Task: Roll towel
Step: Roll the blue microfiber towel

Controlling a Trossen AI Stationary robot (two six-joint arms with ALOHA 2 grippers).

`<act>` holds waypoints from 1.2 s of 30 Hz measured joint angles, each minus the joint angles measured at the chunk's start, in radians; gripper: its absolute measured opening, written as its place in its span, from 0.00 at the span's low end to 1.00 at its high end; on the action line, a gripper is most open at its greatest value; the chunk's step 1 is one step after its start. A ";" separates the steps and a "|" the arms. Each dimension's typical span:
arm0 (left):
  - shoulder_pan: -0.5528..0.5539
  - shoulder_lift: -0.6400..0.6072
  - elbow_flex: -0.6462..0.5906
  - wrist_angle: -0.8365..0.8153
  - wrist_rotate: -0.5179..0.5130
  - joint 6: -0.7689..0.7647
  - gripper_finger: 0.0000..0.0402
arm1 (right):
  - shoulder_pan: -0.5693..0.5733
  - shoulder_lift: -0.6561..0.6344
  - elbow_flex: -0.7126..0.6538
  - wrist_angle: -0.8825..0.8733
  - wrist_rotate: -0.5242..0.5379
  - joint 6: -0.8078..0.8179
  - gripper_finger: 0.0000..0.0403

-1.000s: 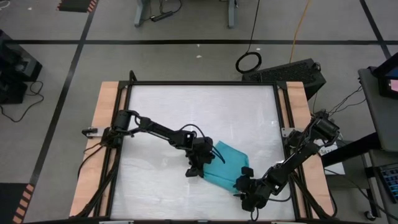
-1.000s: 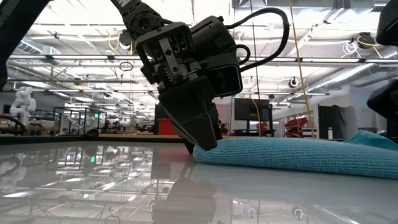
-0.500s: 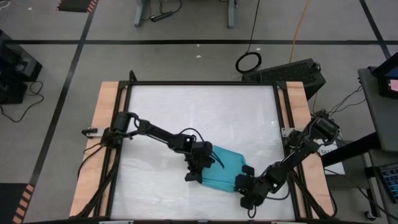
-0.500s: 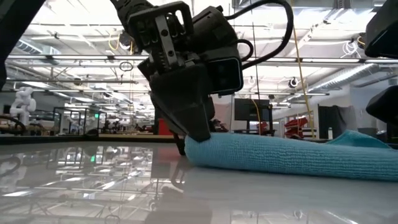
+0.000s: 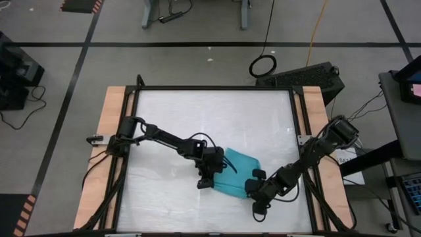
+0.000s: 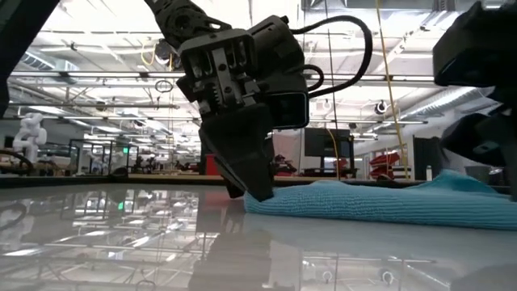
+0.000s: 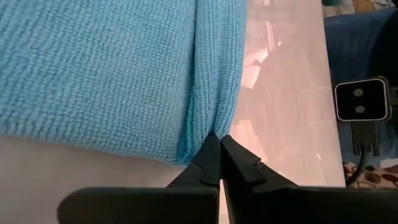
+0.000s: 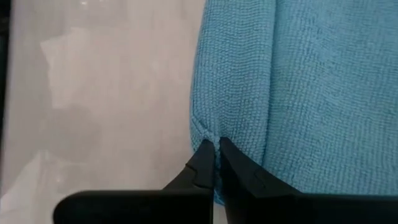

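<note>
From my station I see both grippers down at the near edge of the white counter (image 5: 197, 118), each pinching the towel (image 5: 238, 172). The right gripper (image 5: 250, 191) sits nearest me, low and right of centre; its wrist view shows the two dark fingers (image 8: 202, 163) closed tight on a small pucker of turquoise cloth at the towel's folded edge. Just beside it, the left gripper (image 5: 208, 182) has its fingertips (image 7: 211, 151) pressed together on the towel's other near corner, with the fabric gathered into a crease above them. The towel lies between the two grippers, on the counter's near half, right of centre, angled so it comes nearer to me toward the right. In the low view the left gripper (image 6: 257, 191) points down at a slant with its tips on the towel's end (image 6: 363, 202), which lies as a low, bunched ridge across the glossy counter surface (image 6: 121, 242). Beyond the counter, a black cable loop (image 5: 263, 64) rests on the floor.
</note>
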 joint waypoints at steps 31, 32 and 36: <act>0.094 -0.192 0.002 -0.017 -0.216 0.314 0.42 | -0.055 -0.030 -0.007 -0.031 -0.027 -0.101 0.00; 0.100 -0.181 0.002 -0.005 -0.228 0.338 0.41 | -0.055 -0.030 -0.008 -0.029 -0.027 -0.101 0.00; 0.126 -0.144 0.002 0.016 -0.238 0.421 0.36 | -0.055 -0.030 -0.009 -0.018 -0.029 -0.101 0.00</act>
